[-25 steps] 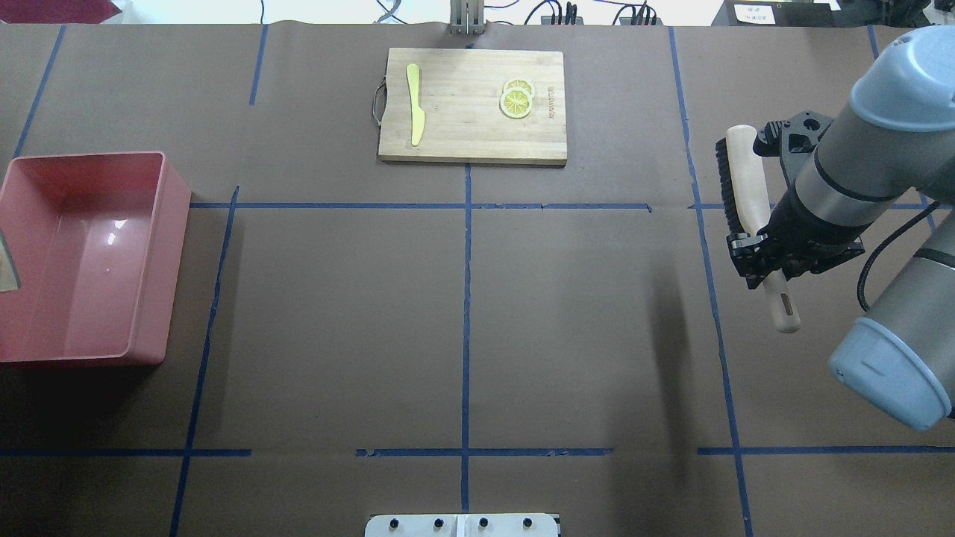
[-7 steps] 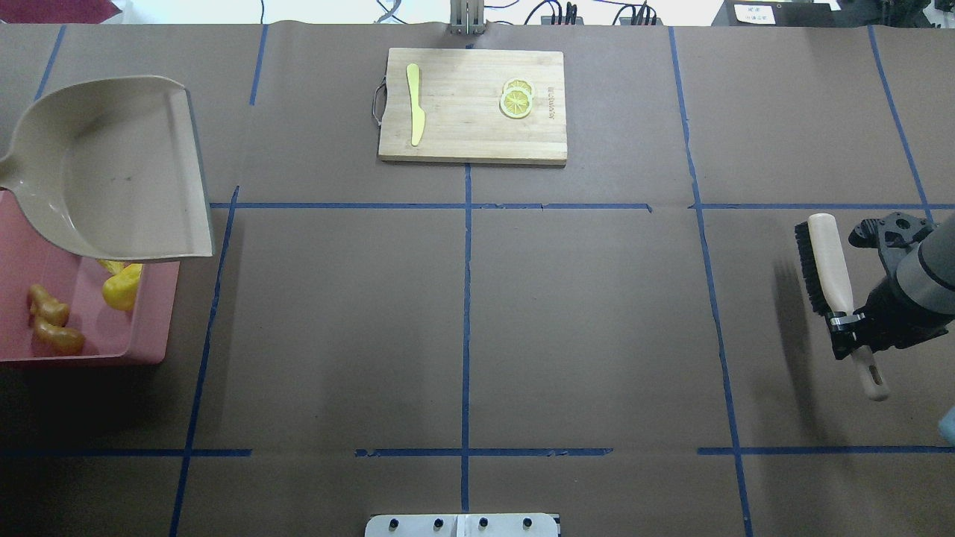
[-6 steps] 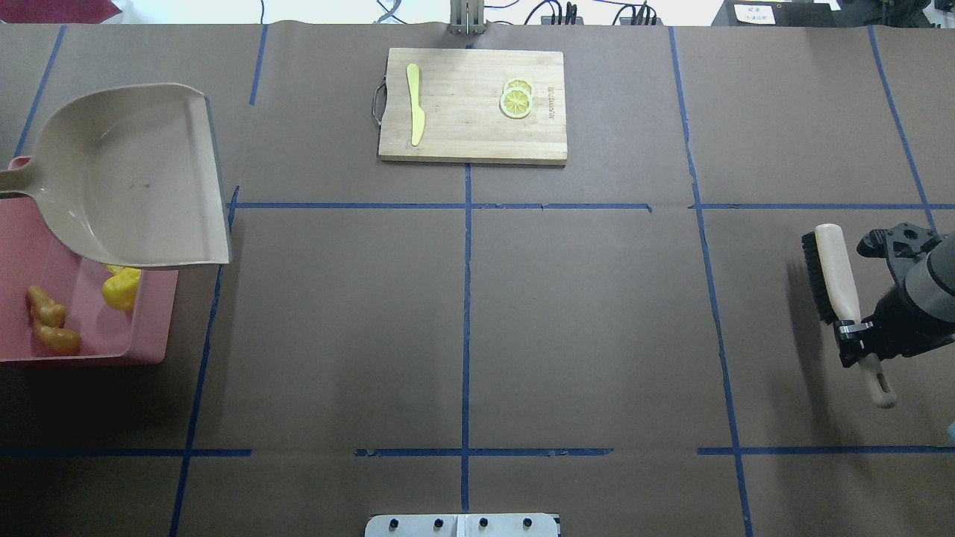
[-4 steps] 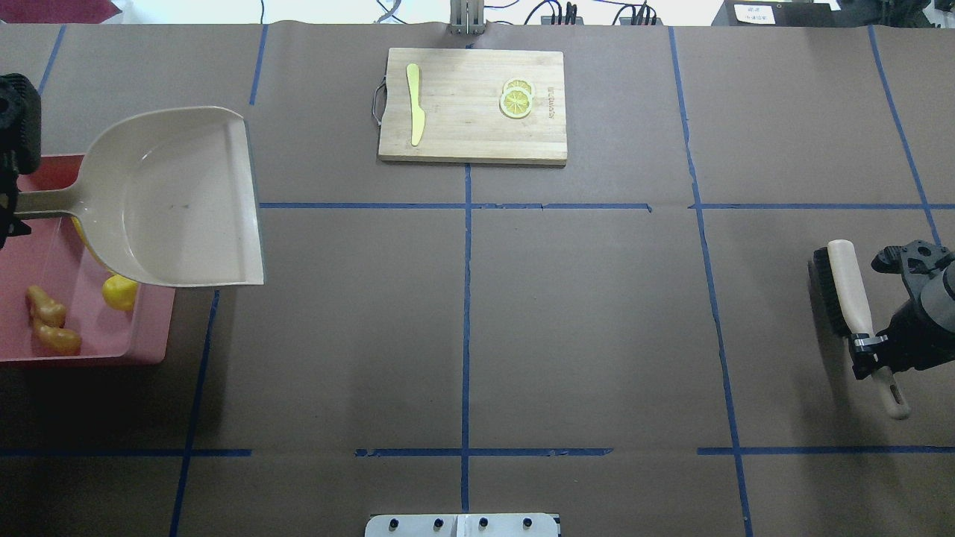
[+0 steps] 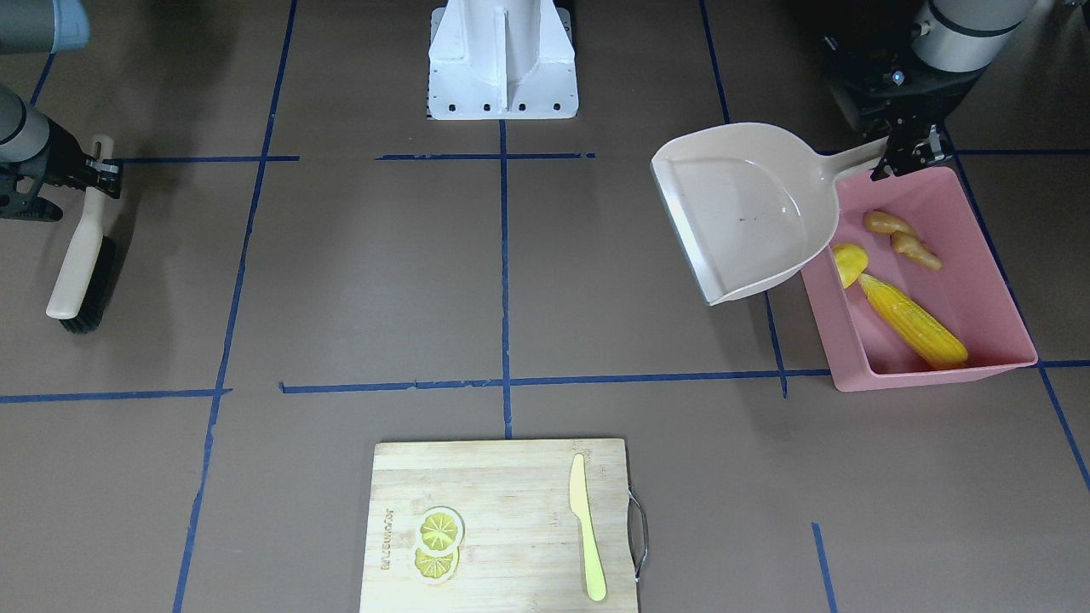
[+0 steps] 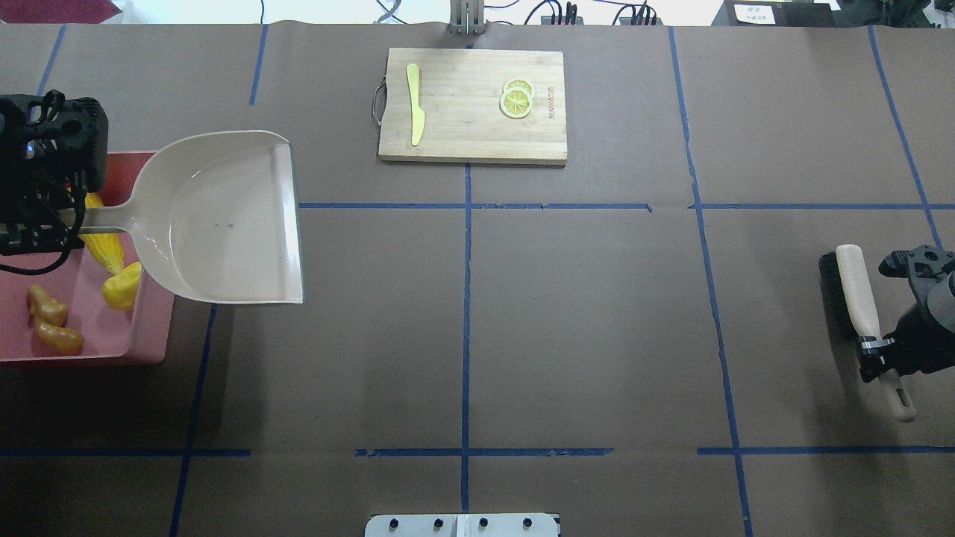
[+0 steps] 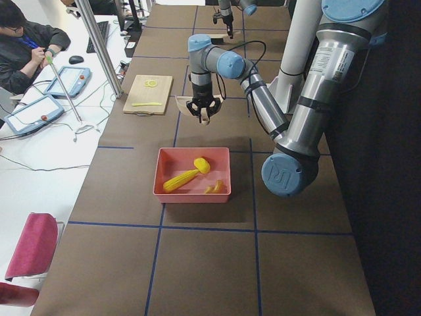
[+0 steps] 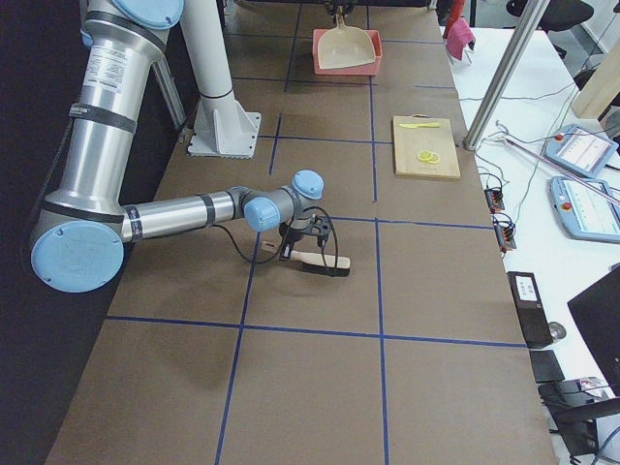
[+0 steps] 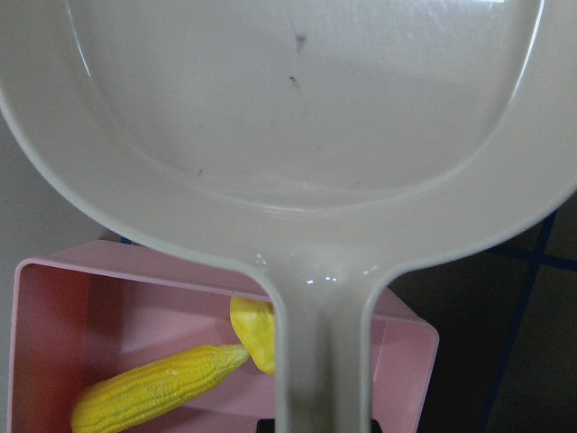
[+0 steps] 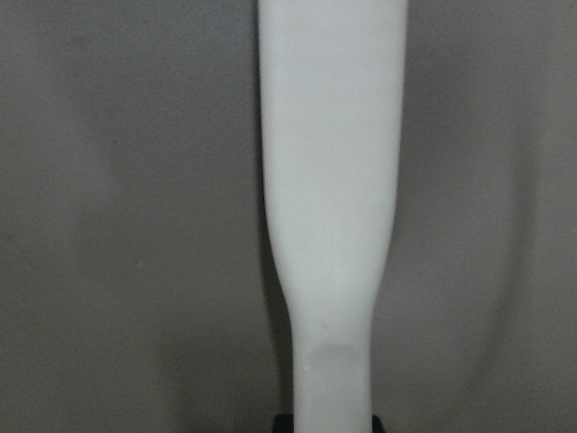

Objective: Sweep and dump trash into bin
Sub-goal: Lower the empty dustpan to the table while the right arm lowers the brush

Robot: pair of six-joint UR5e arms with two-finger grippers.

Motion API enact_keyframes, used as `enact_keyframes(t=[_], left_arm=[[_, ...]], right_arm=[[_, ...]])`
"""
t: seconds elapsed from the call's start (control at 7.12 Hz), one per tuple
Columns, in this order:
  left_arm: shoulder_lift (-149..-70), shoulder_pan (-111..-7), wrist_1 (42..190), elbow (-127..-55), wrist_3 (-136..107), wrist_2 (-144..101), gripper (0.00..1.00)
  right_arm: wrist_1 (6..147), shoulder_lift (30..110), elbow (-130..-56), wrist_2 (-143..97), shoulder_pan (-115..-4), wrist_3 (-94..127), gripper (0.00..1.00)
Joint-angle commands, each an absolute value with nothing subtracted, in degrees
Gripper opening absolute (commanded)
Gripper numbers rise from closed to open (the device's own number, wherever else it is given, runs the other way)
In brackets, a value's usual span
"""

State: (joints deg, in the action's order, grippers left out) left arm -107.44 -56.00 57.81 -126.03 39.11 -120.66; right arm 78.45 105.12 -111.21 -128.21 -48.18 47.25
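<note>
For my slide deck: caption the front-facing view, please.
Trash lies in the bin; left gripper holds the empty dustpan, right gripper the brush.

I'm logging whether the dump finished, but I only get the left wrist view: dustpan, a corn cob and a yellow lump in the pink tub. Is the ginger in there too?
Observer: Yes, the ginger root lies in the bin, apart from the corn cob, toward the robot's side.
Operator: Where is the scoop relative to the tub?
Observer: The dustpan, gripped at its handle by the left hand, has its scoop mostly past the bin's wall, over the table.
Operator: And the brush?
Observer: The right hand holds the brush by its handle, far across the table.
</note>
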Motion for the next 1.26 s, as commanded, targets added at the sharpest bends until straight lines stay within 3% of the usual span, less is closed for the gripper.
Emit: enact_keyframes(t=[0.0,0.42,1.12], left_arm=[[-109.4,-53.3,61.2,-122.5,39.0,-120.5,0.02],[-109.3,-48.7,67.7,-117.9,39.6,-120.0,0.04],[-116.6,-41.6,74.6,-107.1,39.0,-118.1,0.05]], right_arm=[[78.4,104.9,-111.4,-128.1,-49.1,48.6,1.0],[78.3,103.5,-112.0,-127.9,-56.0,49.0,1.0],[78.3,97.4,-111.9,-127.5,-64.2,49.3,1.0]])
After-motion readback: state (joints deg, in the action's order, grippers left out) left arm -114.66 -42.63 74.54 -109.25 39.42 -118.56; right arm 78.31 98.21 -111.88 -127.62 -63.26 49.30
